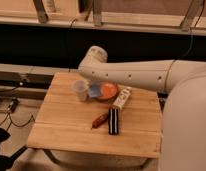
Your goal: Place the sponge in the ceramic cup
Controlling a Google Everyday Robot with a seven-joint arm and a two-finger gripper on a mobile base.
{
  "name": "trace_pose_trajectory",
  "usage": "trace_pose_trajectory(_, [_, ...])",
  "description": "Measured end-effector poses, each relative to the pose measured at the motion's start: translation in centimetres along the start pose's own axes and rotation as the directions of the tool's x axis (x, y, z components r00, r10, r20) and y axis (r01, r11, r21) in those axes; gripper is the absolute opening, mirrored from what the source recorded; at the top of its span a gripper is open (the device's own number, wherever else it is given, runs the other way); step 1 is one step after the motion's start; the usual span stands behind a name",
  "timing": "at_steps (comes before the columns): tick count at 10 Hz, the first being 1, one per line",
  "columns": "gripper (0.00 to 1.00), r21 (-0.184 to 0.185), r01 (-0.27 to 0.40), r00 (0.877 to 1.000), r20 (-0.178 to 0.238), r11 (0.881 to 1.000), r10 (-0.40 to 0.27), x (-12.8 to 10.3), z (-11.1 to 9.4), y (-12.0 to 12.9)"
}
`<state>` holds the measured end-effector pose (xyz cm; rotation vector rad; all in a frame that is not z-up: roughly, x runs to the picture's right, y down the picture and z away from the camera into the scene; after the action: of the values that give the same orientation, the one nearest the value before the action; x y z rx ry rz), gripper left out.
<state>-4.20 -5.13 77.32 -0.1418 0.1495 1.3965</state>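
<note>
The white arm reaches in from the right across the far part of the wooden counter, and its end turns down over the far-left area. The end effector hangs there, mostly hidden under the arm, between the cup and the orange bowl. It is clenched on the sponge, a small light-blue block showing just below it. The sponge is just right of the cup, about level with its upper half and outside it. The cup stands upright. Right of the bowl a white bottle lies on its side, touching or nearly touching the bowl. Nearer, around the middle of the counter, a reddish sausage-shaped item lies just left of a black-and-white striped bar.
</note>
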Motion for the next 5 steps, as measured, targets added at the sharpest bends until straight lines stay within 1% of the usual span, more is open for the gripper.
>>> trace_pose_trajectory(1, [0.00,0.003,0.048,0.999,0.023,0.999,-0.048,-1.6,-0.7,2.3])
trace_pose_trajectory(2, [0.00,0.002,0.081,0.996,0.036,0.997,-0.081,-2.7,-1.1,4.1])
trace_pose_trajectory(3, [0.00,-0.008,0.131,0.990,0.055,0.991,-0.131,-4.1,-1.5,7.2])
trace_pose_trajectory(4, [0.00,-0.029,0.169,0.983,0.071,0.985,-0.167,-5.2,-1.5,10.2])
trace_pose_trajectory(5, [0.00,-0.041,0.187,0.980,0.080,0.982,-0.183,-5.7,-1.6,11.7])
